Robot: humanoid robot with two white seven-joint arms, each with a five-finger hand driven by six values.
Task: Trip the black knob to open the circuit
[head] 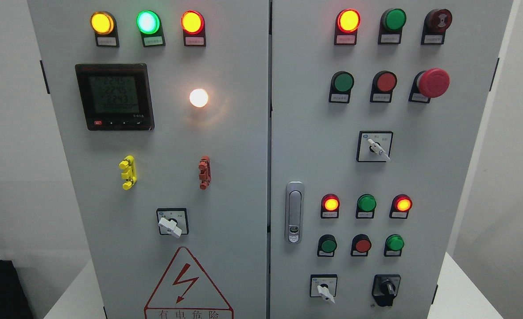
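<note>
Black rotary knob [386, 289] on a dark square plate — lower right of the grey steel cabinet's right-hand door [443, 177], right of a white selector switch [324, 290]; grip bar upright, long axis vertical. Robot hands — neither in view.

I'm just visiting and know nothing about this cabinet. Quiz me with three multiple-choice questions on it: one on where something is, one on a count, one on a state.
1. Where is the black knob?
A. Top left of the left door
B. Bottom right of the right door
C. Beside the digital meter

2. How many white-handled rotary switches are there?
A. One
B. Three
C. Five

3. What is the state of the round white lamp on the left door?
A. Lit
B. Dark
C. Covered by a robot hand

Answers:
1 B, it sits low on the right door, right of a white-handled switch.
2 B, one on the left door, two on the right.
3 A, it glows brightly right of the meter; no robot hand shows.
</note>
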